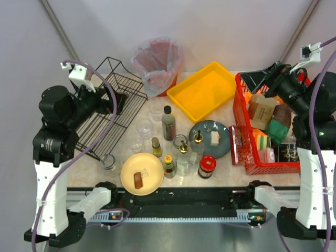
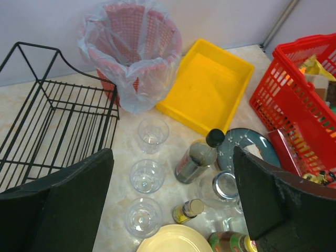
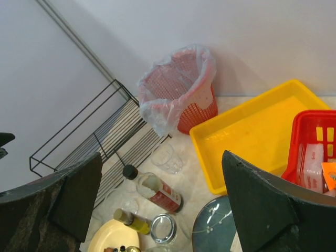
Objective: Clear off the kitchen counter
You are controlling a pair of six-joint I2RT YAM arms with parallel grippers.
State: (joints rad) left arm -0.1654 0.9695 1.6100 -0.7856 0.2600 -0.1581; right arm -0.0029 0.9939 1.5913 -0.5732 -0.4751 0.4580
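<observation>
The kitchen counter [image 1: 86,170] is pale marble and holds many items. Clear glasses [image 1: 144,126] stand at mid left, with a dark bottle [image 1: 168,123], a small yellow bottle [image 1: 156,147], a yellow plate [image 1: 149,181] with a brown piece, a blue plate [image 1: 223,142] and a red-lidded jar [image 1: 207,166]. My left gripper [image 1: 119,102] is open and empty, high over the wire rack [image 1: 126,84]. In the left wrist view it [image 2: 171,153] hangs above the glasses [image 2: 146,176]. My right gripper [image 1: 252,80] is open and empty above the red basket [image 1: 239,113].
A pink bin [image 1: 157,63] with a plastic liner stands at the back. An empty yellow tray [image 1: 202,90] lies beside it. The red basket holds several packets. A sauce bottle [image 1: 168,165] and a glass jar [image 1: 181,143] stand mid-counter. A black rail runs along the near edge.
</observation>
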